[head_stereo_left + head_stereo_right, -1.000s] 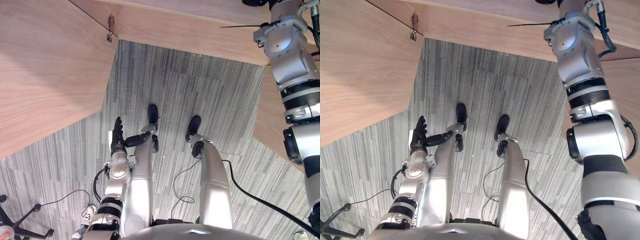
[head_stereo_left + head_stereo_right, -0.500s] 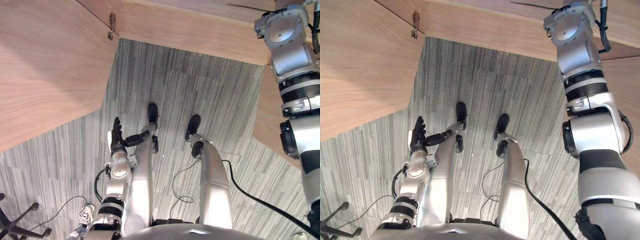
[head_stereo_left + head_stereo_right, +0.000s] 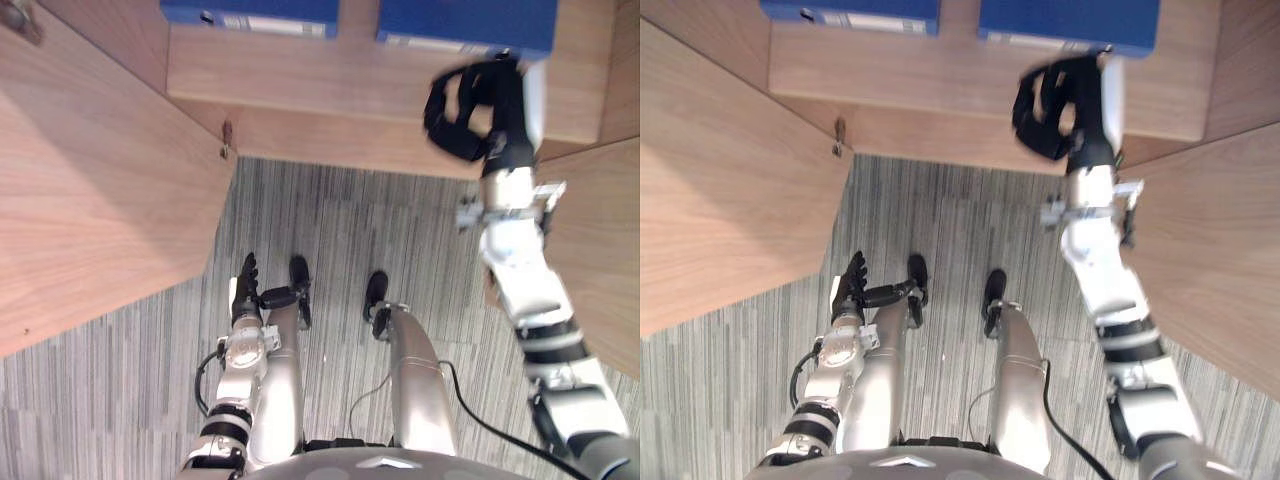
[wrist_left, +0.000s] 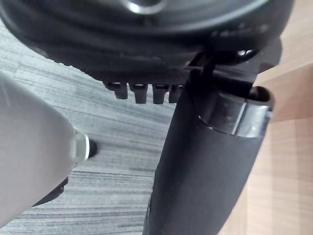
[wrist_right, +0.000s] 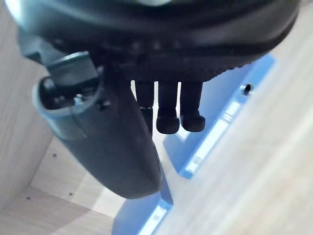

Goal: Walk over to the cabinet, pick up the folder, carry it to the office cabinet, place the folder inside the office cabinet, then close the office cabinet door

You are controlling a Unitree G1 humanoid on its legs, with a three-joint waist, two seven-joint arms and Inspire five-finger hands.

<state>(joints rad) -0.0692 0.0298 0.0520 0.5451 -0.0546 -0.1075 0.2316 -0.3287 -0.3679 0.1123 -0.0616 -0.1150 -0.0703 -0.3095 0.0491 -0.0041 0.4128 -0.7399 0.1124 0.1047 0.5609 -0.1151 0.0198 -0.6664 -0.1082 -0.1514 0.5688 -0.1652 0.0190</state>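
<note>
- The head camera has tipped up, so both eye views now take in the cabinet shelf (image 3: 350,75), with a left folder (image 3: 250,12) and a right folder (image 3: 465,20) on it, both blue
- The right hand (image 3: 468,105), past the top edge a second ago, now shows with fingers curled and empty, close before the right folder
- The right arm now leans in from the lower right

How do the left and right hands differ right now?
The left hand hangs low over the carpet; the right hand is up at the cabinet shelf, near the right-hand blue folder. The left hand's fingers are straight; the right hand's are curled. Both hold nothing.
</note>
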